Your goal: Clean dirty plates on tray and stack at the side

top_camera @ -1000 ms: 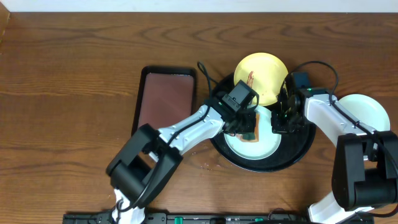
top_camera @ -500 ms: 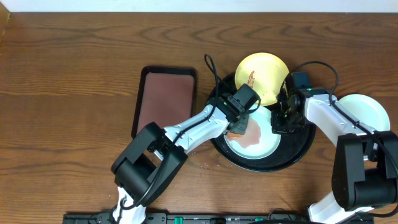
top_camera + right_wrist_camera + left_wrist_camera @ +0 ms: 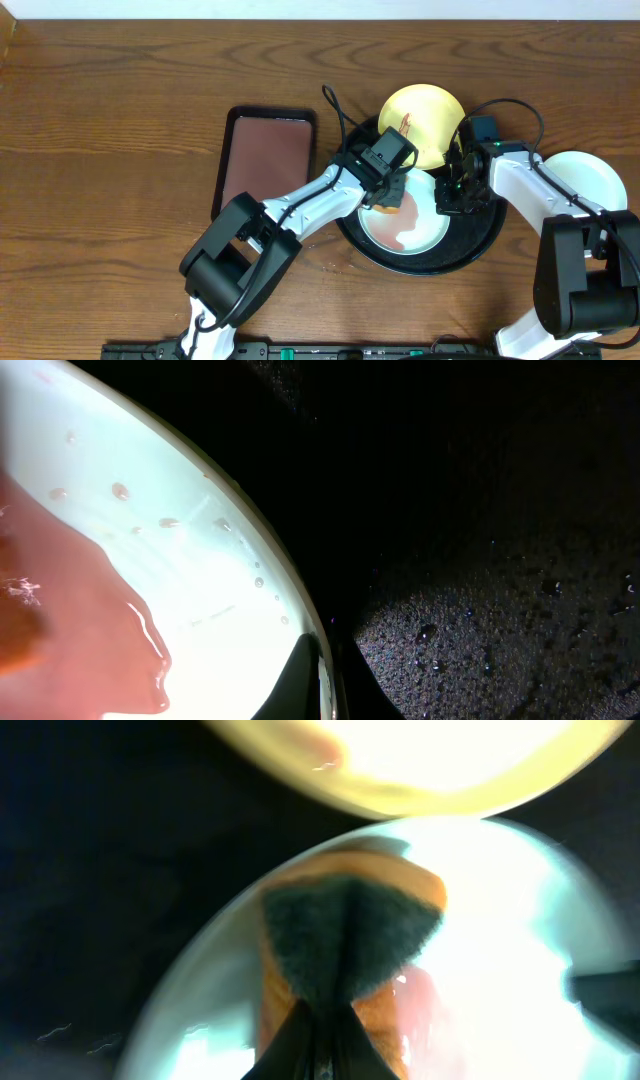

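Note:
A mint-green plate [image 3: 418, 228] with a red-brown smear lies on the round black tray [image 3: 478, 246]. A pale yellow plate [image 3: 425, 118] with a small red smear leans over the tray's far rim. My left gripper [image 3: 388, 199] is shut on an orange sponge with a dark scrub face [image 3: 345, 945], pressed on the mint plate's left part. My right gripper [image 3: 450, 196] is shut on that plate's right rim [image 3: 318, 660]. A second mint plate [image 3: 585, 180] lies on the table to the right of the tray.
A small rectangular maroon tray [image 3: 266, 157] with a black rim lies left of the black tray. Water drops dot the black tray's floor [image 3: 500, 610]. The wooden table's far edge runs along the top.
My left gripper has dragged the sponge from the plate's middle to its upper left, uncovering a red-brown smear across the plate. The right gripper has stayed on the rim.

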Robot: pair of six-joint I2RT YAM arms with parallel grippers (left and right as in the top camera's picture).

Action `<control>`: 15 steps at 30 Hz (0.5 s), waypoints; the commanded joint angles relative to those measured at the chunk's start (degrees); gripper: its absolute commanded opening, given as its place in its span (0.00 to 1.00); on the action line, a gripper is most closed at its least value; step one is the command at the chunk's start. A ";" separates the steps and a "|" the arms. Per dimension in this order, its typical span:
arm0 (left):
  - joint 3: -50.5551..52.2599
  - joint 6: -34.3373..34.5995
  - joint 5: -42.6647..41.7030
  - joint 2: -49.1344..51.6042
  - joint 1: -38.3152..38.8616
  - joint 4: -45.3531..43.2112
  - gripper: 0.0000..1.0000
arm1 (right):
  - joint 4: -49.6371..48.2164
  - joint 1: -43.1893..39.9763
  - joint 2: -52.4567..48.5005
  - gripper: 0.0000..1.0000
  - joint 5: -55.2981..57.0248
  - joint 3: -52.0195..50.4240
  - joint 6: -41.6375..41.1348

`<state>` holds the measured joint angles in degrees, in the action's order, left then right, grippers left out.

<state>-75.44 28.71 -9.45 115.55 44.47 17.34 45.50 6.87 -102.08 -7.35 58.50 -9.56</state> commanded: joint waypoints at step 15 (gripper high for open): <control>0.26 -3.30 1.62 2.14 -0.31 -6.56 0.07 | -0.87 0.70 -1.22 0.01 2.36 -1.20 -0.22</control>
<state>-75.31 31.44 -14.22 116.36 44.69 7.88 45.43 6.87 -102.08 -7.35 58.48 -9.56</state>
